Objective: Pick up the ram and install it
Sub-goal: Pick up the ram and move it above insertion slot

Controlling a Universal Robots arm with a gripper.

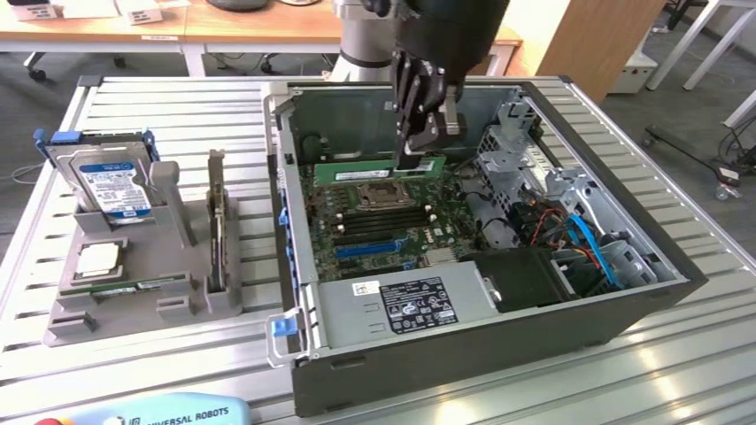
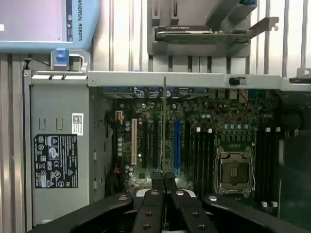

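Observation:
The ram (image 1: 354,172) is a long thin green stick. It hangs level above the motherboard (image 1: 390,232), inside the open computer case (image 1: 473,354). My gripper (image 1: 416,161) comes down from above and is shut on the stick near its end on the exterior view's right. In the wrist view the ram (image 2: 164,121) shows edge-on as a thin line running out from between the fingertips of my gripper (image 2: 164,183). It lies over the board's expansion slots, to one side of the black memory slots (image 2: 201,155) and the processor socket (image 2: 234,170).
A grey fixture (image 1: 71,310) on the exterior view's left holds a hard drive (image 1: 112,181), an expansion card (image 1: 216,221), a square processor chip (image 1: 101,257) and another green stick (image 1: 124,285). The power supply (image 1: 402,305) and drive cage (image 1: 520,150) stand inside the case. A teach pendant (image 1: 154,414) lies at the front.

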